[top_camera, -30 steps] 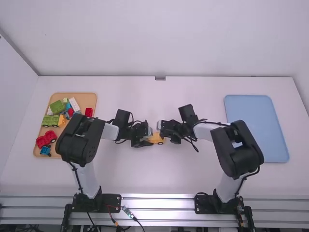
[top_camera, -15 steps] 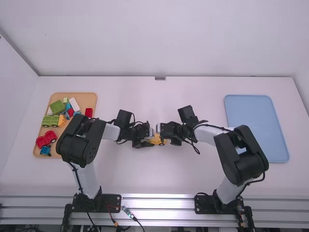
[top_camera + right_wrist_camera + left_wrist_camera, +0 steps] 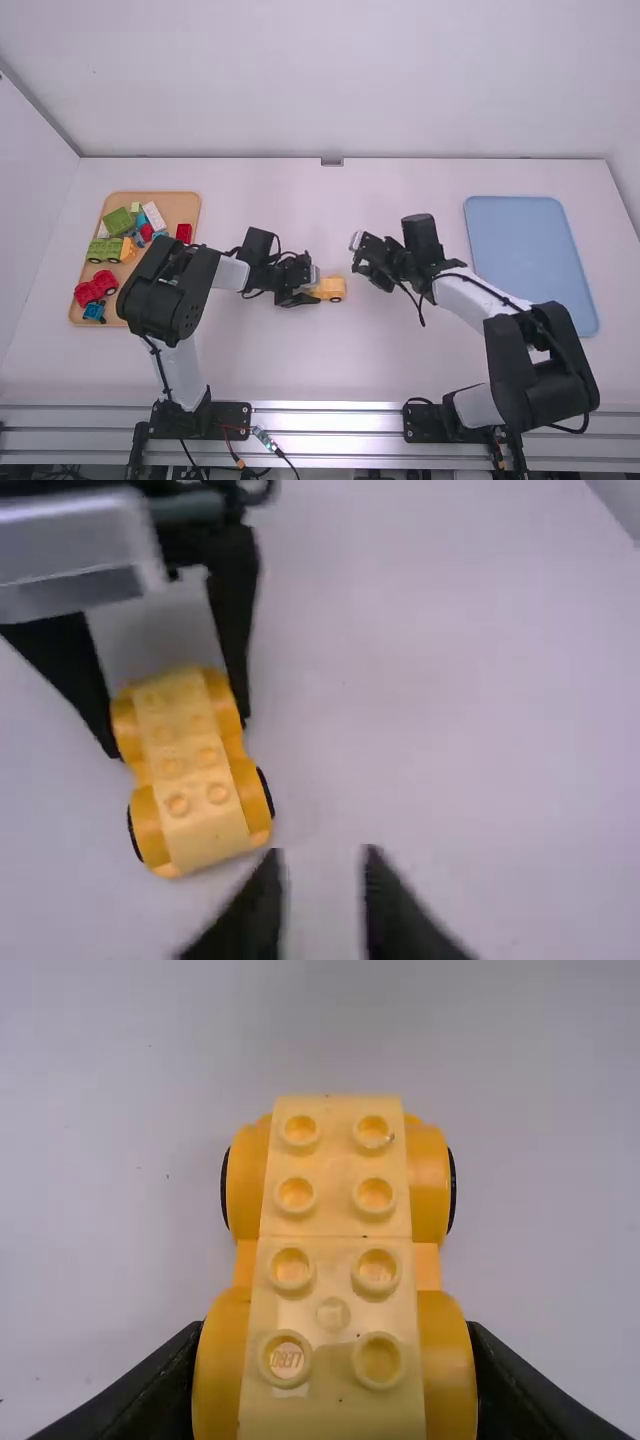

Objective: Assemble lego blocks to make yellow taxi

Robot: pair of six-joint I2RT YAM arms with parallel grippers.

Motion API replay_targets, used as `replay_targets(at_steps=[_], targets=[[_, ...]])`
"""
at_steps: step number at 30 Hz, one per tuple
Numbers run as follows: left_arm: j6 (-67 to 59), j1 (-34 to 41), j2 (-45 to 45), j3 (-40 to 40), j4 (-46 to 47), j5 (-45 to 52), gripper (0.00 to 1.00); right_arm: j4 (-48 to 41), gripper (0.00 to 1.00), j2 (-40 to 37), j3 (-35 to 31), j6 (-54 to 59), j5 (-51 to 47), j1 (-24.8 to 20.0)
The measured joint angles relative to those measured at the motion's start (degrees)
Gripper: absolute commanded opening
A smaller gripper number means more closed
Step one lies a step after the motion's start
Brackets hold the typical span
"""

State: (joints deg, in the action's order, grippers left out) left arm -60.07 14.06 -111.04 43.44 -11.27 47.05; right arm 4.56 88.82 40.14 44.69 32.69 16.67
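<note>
The yellow car point(image 3: 330, 289) rests on the table near its middle. My left gripper point(image 3: 312, 292) is at the car's left end; in the left wrist view the left gripper point(image 3: 335, 1400) is shut on the sides of the yellow car point(image 3: 335, 1260), whose top bears two rows of studs. Off to the car's right and raised is my right gripper point(image 3: 362, 252). In the right wrist view the right gripper point(image 3: 322, 900) has its blurred fingers apart with nothing between them, while the yellow car point(image 3: 195, 770) lies beyond, held by the other arm.
A wooden tray point(image 3: 182, 207) at the left holds a green block point(image 3: 118, 221), a red car point(image 3: 95, 287), a small blue piece point(image 3: 94, 311) and several other blocks. A blue tray point(image 3: 530, 265) lies at the right.
My right gripper has come away from the car, moving right and up toward the camera, uncovering the car's right end. The left arm has hardly moved.
</note>
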Motion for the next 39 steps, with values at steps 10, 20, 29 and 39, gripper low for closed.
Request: replay_targets(at_steps=[10, 20, 29, 39], targets=[[0.42, 0.48, -0.02, 0.42, 1.25, -1.99, 0.95, 0.07, 0.99, 0.00, -0.15, -13.75, -4.90, -0.52], [-0.50, 0.79, -0.17, 10.80, 22.97, -7.89, 0.99, 1.27, 0.99, 0.00, -0.15, -18.91, -12.26, 2.54], [5.09, 0.59, -1.51, 26.95, 44.94, -18.51, 0.99, 1.29, 0.99, 0.00, -0.15, -20.22, -14.64, 2.21], [26.62, -3.61, 11.26, 27.80, 39.26, -38.29, 0.99, 2.08, 0.99, 0.00, -0.15, -22.91, -14.88, -0.92]])
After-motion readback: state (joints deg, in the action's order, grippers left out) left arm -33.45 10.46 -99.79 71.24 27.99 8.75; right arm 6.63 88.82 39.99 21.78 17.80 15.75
